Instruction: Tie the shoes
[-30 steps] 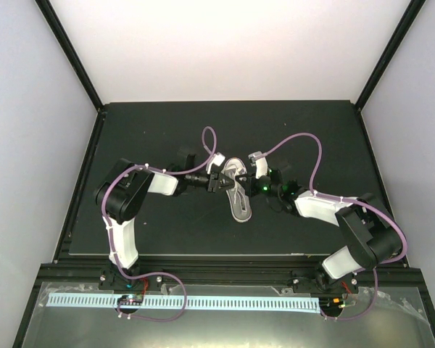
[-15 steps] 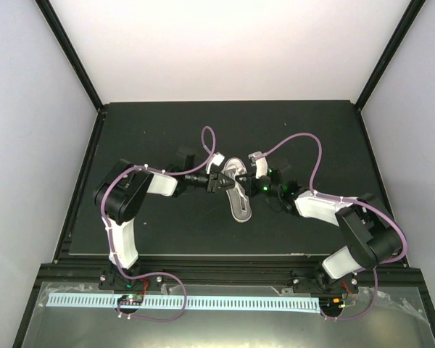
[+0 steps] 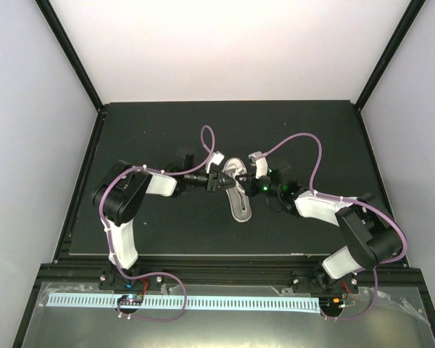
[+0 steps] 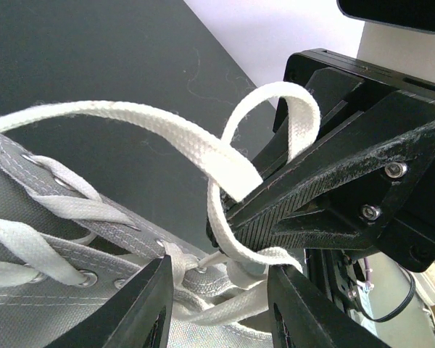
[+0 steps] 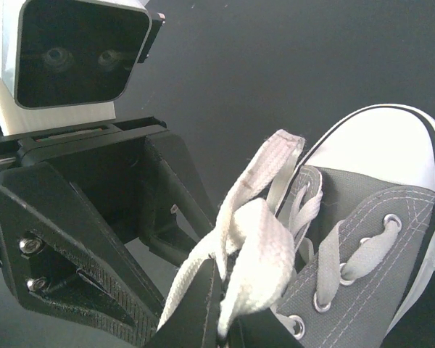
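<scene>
- sneaker [image 3: 241,204]: grey canvas low-top lying near the middle of the black table [image 3: 167,130], between the two arms, with its toe away from the arm bases
- top view: both grippers crowd the lace area, so the knot zone is hidden and the laces are too small to trace
- right gripper [image 5: 226,308]: clenched on a bunch of white lace [image 5: 254,232]; fingers only partly in frame at the bottom edge
- left gripper [image 4: 219,274]: released, jaws part-way apart; lace strands and the eyelet row [image 4: 87,277] lie in the gap, and whether the fingertips touch them is unclear
- lace loop [image 4: 275,109] arches up over the right gripper's black finger; where its ends run is hidden behind that finger
- white toe cap [image 5: 391,141] shows in the right wrist view, but the shoe is cut off at the right and bottom edges
- left wrist camera [image 5: 72,54] and the black gripper body fill the left of that view, blocking the table behind
</scene>
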You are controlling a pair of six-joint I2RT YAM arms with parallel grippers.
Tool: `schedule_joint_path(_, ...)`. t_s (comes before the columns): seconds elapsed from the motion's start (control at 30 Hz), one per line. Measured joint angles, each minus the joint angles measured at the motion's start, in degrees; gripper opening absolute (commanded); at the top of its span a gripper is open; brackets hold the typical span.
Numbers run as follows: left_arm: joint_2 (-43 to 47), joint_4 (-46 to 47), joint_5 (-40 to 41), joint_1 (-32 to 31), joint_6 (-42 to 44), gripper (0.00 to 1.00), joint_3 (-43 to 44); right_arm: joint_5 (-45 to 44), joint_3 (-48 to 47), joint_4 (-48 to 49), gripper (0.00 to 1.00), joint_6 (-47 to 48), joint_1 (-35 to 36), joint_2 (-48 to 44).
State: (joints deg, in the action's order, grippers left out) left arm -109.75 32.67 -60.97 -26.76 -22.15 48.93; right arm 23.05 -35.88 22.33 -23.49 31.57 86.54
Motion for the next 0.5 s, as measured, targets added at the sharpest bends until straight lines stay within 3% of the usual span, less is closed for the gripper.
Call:
schedule_joint_path(0.37, -0.1, -1.3, 0.0, -0.4, 0.3, 0.31, 1.0, 0.0, 0.0, 0.0, 0.02, 0.0, 0.0, 0.0)
schedule_joint_path(0.5, -0.6, -3.3, 0.0, -1.0, 1.3, 0.24, 2.7, -0.3, 0.0, 0.0, 0.02, 0.0, -0.2, 0.0)
